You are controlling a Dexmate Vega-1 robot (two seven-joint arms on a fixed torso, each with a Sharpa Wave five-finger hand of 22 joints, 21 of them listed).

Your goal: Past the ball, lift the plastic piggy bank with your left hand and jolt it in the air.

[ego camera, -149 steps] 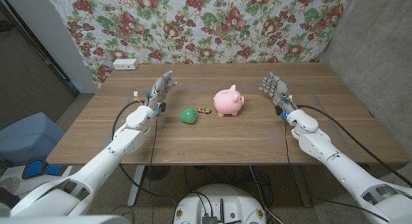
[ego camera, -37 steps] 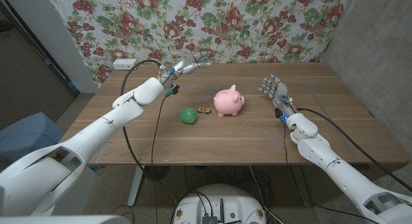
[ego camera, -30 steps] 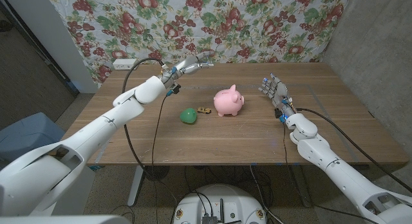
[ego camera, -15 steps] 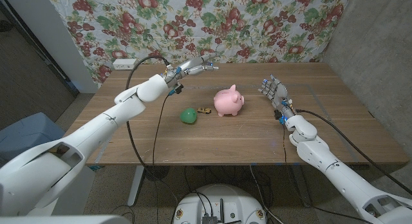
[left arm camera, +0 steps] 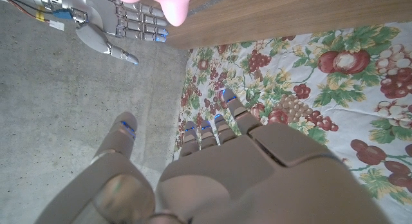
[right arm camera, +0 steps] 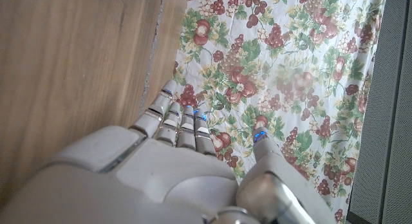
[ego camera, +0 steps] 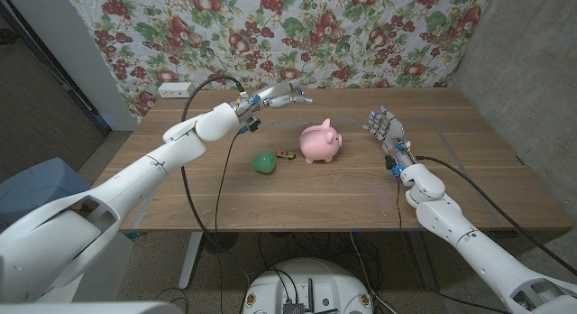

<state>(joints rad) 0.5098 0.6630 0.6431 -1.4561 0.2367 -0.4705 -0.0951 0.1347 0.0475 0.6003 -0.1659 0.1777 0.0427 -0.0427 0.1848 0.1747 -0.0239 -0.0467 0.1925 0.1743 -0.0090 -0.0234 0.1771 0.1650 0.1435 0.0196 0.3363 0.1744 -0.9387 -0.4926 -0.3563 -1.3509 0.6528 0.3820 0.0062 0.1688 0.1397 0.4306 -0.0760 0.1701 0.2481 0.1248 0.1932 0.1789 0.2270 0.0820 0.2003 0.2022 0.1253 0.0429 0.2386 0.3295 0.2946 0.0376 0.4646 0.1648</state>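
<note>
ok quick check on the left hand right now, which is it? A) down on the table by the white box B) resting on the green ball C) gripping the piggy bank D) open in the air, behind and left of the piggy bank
D: the left hand hangs above the table with fingers spread and empty, short of the pink piggy bank, which sits on the table untouched.

Pink piggy bank [ego camera: 320, 142], green ball [ego camera: 263, 162]

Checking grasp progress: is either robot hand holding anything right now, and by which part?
Nothing is held. The left robot hand hovers with fingers apart above the table, short of the pink plastic piggy bank; the right robot hand is empty, fingers apart.
</note>
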